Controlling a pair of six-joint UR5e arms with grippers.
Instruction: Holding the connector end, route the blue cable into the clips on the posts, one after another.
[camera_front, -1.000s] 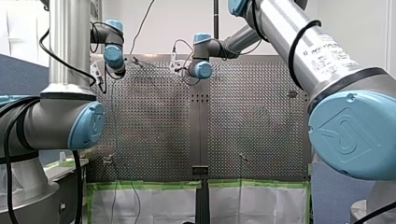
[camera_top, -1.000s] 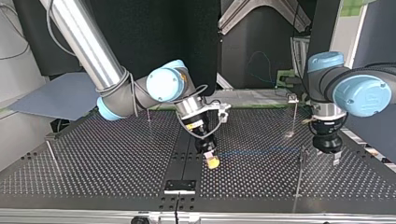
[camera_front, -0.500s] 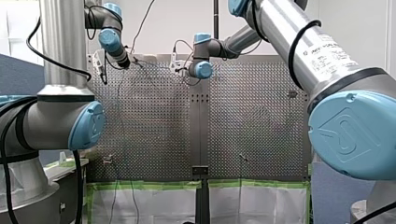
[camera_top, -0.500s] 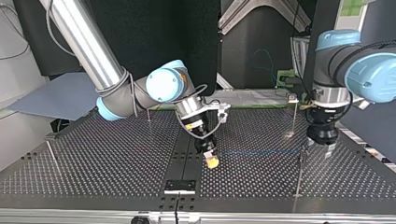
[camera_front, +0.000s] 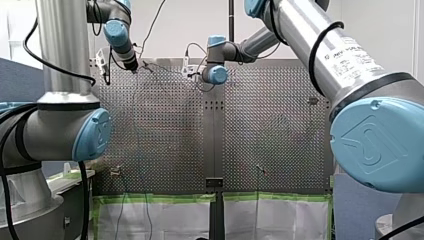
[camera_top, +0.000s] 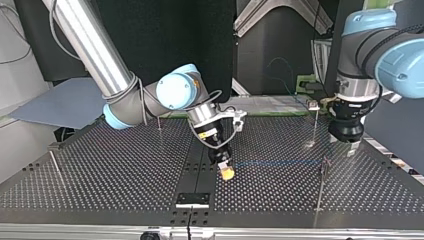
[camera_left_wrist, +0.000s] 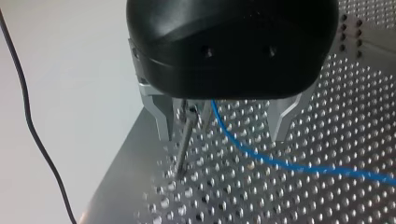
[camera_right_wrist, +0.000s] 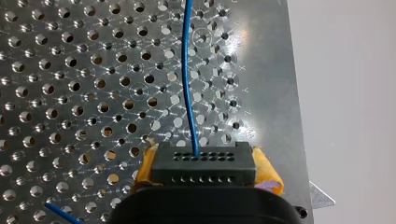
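Note:
The blue cable (camera_top: 280, 163) runs level above the table from the black connector (camera_right_wrist: 205, 161) to the clip on a thin post (camera_top: 323, 181) at the top view's right. My right gripper (camera_top: 227, 172) is shut on the connector, its yellow pads (camera_right_wrist: 266, 169) on both sides, and the cable (camera_right_wrist: 187, 84) leads straight ahead of it. My left gripper (camera_top: 351, 149) hangs open just above that post. In the left wrist view the post (camera_left_wrist: 185, 142) stands between its metal fingers (camera_left_wrist: 162, 120), near one of them. There the cable (camera_left_wrist: 280, 163) passes beside the clip.
More thin posts stand on the perforated table (camera_top: 125, 180): one behind the left gripper (camera_top: 315, 125), one at the top view's left edge (camera_top: 55, 162), one behind the right arm (camera_top: 159, 122). A black bracket (camera_top: 192, 199) sits at the near edge.
My left arm has lifted and drawn back from the table, so its gripper now hangs higher over the post. My right gripper and the connector have stayed in place.

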